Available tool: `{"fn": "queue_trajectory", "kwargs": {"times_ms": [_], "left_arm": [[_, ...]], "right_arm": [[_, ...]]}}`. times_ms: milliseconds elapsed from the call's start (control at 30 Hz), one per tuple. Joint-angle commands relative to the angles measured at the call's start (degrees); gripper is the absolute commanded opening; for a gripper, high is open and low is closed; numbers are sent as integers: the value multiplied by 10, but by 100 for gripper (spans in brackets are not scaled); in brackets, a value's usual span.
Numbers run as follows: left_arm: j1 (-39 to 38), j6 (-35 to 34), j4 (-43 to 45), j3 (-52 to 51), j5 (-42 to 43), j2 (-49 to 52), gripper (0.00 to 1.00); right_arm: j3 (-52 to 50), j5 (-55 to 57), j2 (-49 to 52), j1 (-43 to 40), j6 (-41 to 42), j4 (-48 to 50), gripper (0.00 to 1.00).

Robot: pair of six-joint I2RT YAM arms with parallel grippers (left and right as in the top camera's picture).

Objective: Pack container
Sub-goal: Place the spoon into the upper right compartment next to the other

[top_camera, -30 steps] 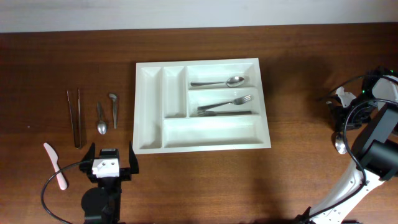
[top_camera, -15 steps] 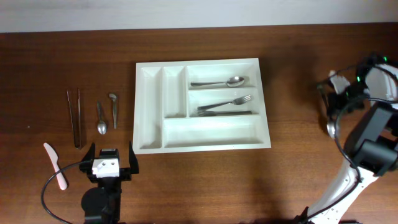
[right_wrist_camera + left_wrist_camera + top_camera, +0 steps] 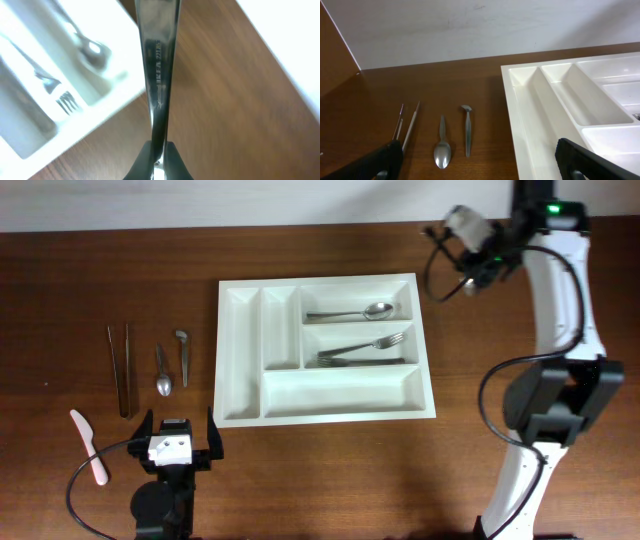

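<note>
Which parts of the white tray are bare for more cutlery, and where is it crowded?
Bare: the leftmost upright compartment, the shorter upright compartment beside it, and the long bottom compartment. The spoon takes the top slot; forks crowd the middle one. The table right of the tray is bare too.

tray (image 3: 340,390) | white plastic, rectangular, five slots: two narrow upright left, three long horizontal right | flat, open side up, mid table (image 3: 330,480), slightly skewed | top slot: spoon (image 3: 352,312); middle slot: fork (image 3: 375,345)
</note>
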Motion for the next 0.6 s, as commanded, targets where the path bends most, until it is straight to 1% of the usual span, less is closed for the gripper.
{"fn": "queue_trajectory", "kwargs": {"times_ms": [0, 133, 233, 400, 567], "left_arm": [[3, 9, 2, -5, -2, -4, 99], [3, 9, 2, -5, -2, -4, 99], [3, 9, 2, -5, -2, -4, 99], [3, 9, 2, -5, -2, -4, 99], [3, 9, 2, -5, -2, -4, 99]], "right_arm": [[9, -33, 0, 45, -106, 1, 4], [9, -33, 11, 92, -115, 4, 4], [8, -31, 33, 129, -139, 7, 4], [7, -29, 61, 149, -139, 16, 4], [7, -29, 82, 151, -139, 18, 4]]}}
